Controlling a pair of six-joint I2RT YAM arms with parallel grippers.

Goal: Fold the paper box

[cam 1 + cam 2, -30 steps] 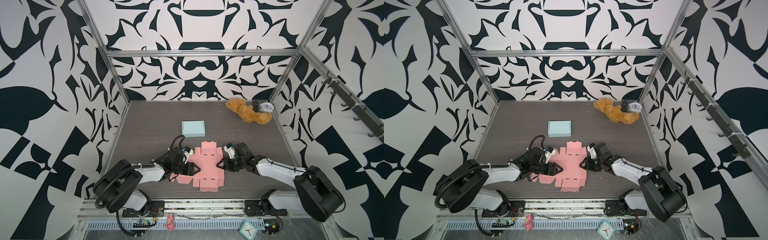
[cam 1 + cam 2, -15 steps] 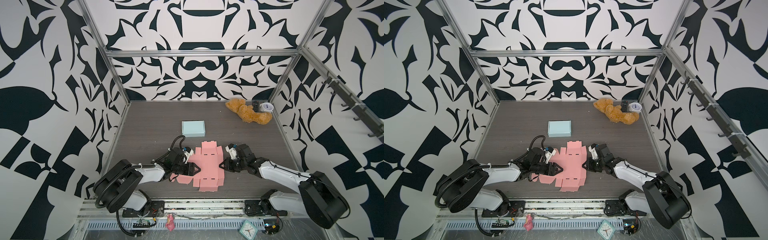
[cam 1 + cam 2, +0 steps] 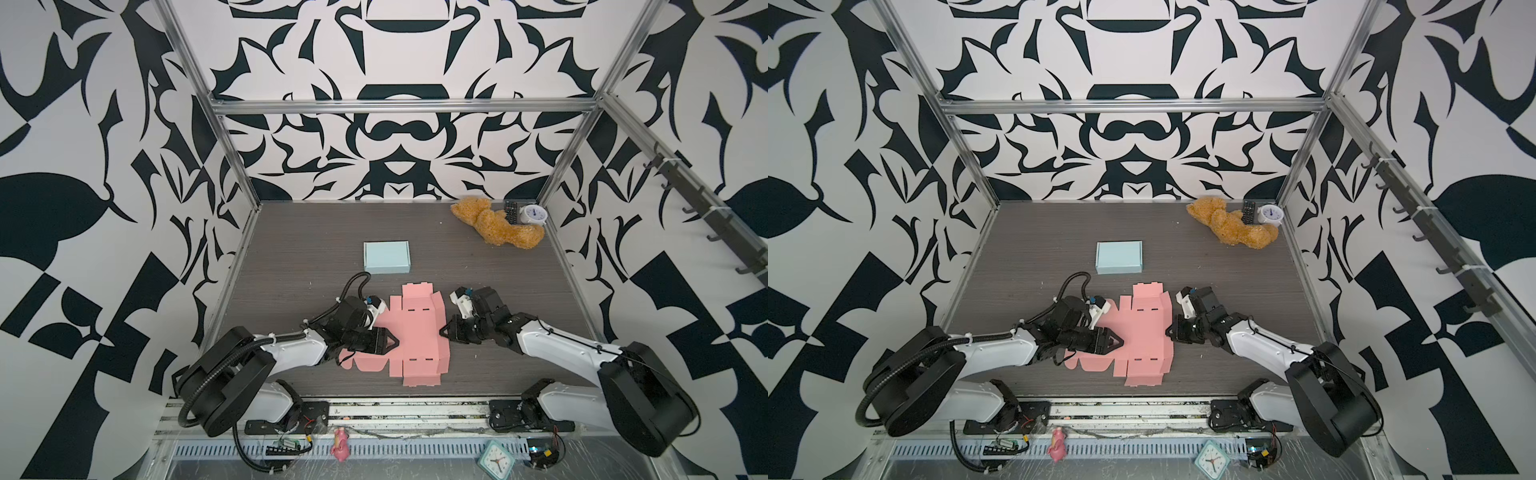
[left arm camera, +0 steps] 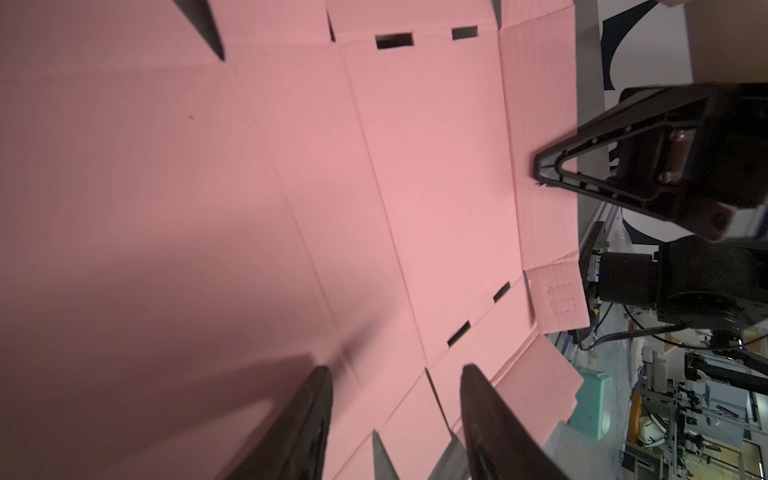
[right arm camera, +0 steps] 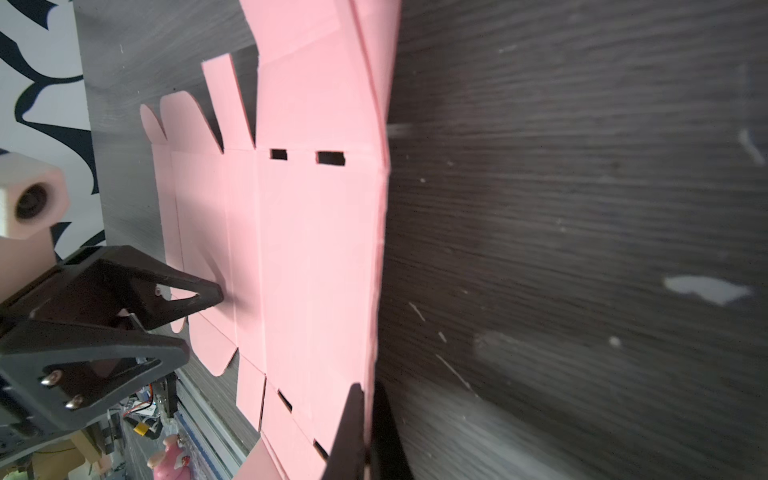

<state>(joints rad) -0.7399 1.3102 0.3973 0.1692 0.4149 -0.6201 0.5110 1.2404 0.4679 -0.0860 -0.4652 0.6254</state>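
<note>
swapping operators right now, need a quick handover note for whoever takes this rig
Left gripper: open, tips down on the left half of the pink box blank, holding nothing.
Right gripper: shut on the blank's right edge.
Blank lies unfolded at the front of the table; a blue box sits behind it.
Done: edge gripped only.
Left: fold walls and flaps, close the box.

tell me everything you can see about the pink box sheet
The pink box blank is an unfolded die-cut cardboard sheet with crease lines, small slots, and rounded and square flaps. It lies nearly flat on the dark table, near its front edge. The right gripper pinches its slightly raised right edge; the open left gripper rests on its left part.
</note>
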